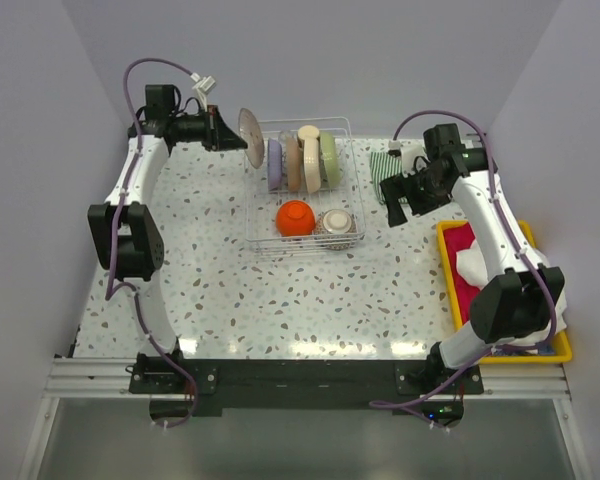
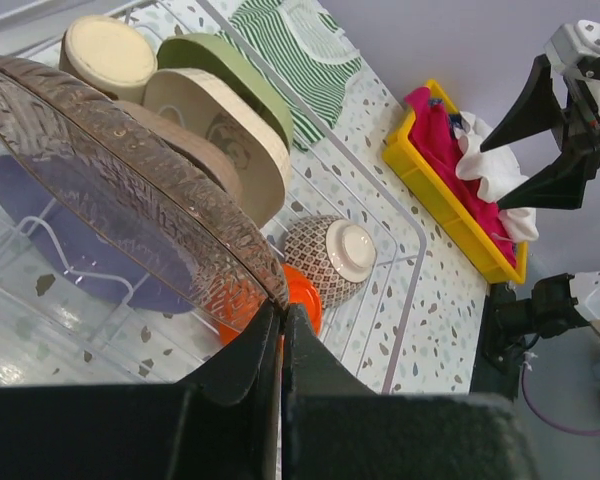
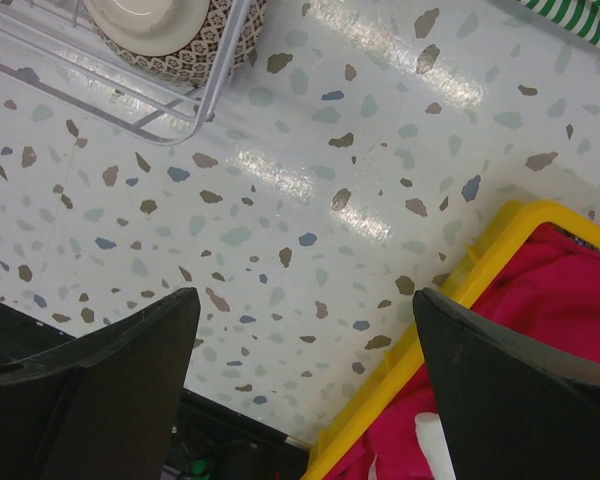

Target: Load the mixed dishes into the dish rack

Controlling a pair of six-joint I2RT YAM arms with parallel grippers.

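Note:
My left gripper is shut on the rim of a pale see-through round plate, held on edge over the dish rack's far left corner; the left wrist view shows the plate pinched between the fingers. In the rack stand a purple plate, brown, cream and green plates, with an orange-red bowl and a grey patterned bowl at the front. My right gripper is open and empty, right of the rack above the table.
A yellow tray with pink and white cloths lies at the right edge, also in the right wrist view. A striped green cloth lies beside the rack's right side. The white back and side walls stand close.

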